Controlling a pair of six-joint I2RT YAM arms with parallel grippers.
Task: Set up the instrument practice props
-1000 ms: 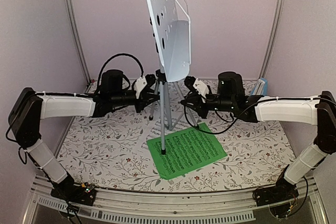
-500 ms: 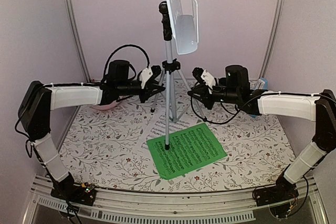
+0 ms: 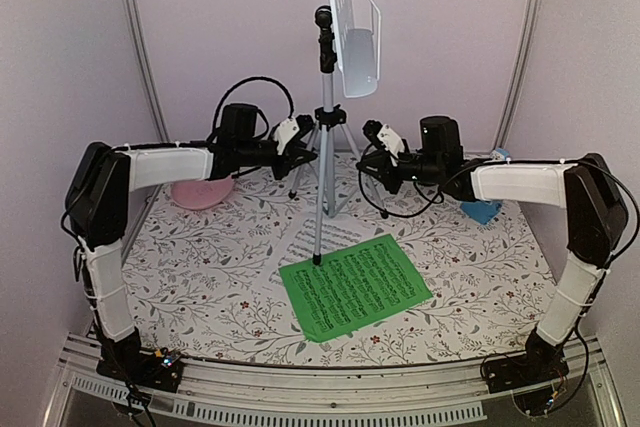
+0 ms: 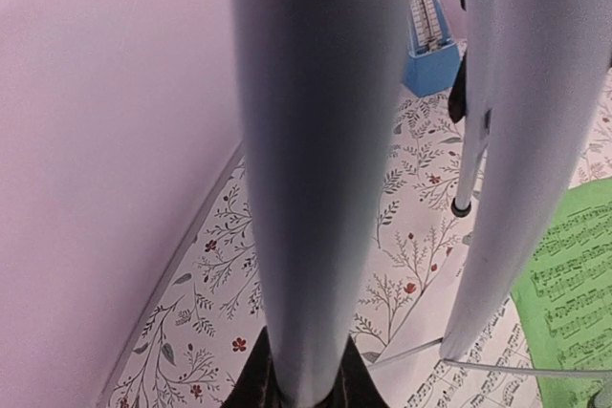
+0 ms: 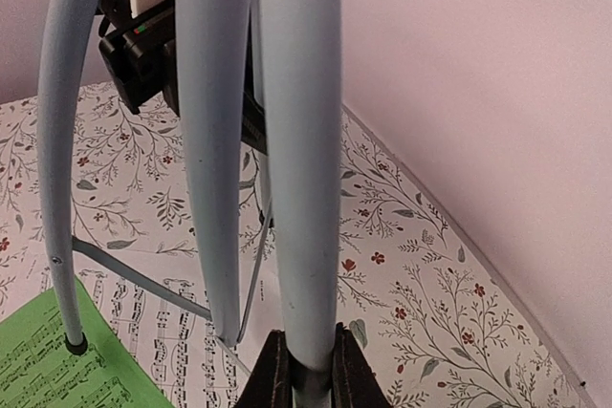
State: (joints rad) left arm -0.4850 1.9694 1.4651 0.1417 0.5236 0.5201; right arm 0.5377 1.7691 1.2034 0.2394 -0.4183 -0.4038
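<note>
The pale grey perforated music stand (image 3: 350,17) is standing upright on its silver tripod (image 3: 322,197) towards the back of the floral-patterned desk (image 3: 200,287), midway between the two arms, with its panel rising near the top of the overhead view and turning almost edge-on to the camera. The near tripod leg is reaching forward and its black foot is resting at the far edge of the green sheet-music page (image 3: 355,285), which is lying flat at the middle of the desk. A white sheet-music page (image 3: 325,235) is lying just behind the green one, partly beneath the tripod. The left hand (image 3: 307,157) is closing narrowly on a tripod leg from the left; in the left wrist view its dark fingers (image 4: 258,384) are pinching the blurred grey tube at the lower edge. The right hand (image 3: 367,167) is gripping another tripod leg from the right in the same way, its fingers (image 5: 273,370) pressing on either side of the tube in the right wrist view. The small light-blue pyramid metronome (image 3: 484,212) is standing at the back right, partly hidden behind the right arm. A pink plate (image 3: 200,193) is lying at the back left, below the left arm.
</note>
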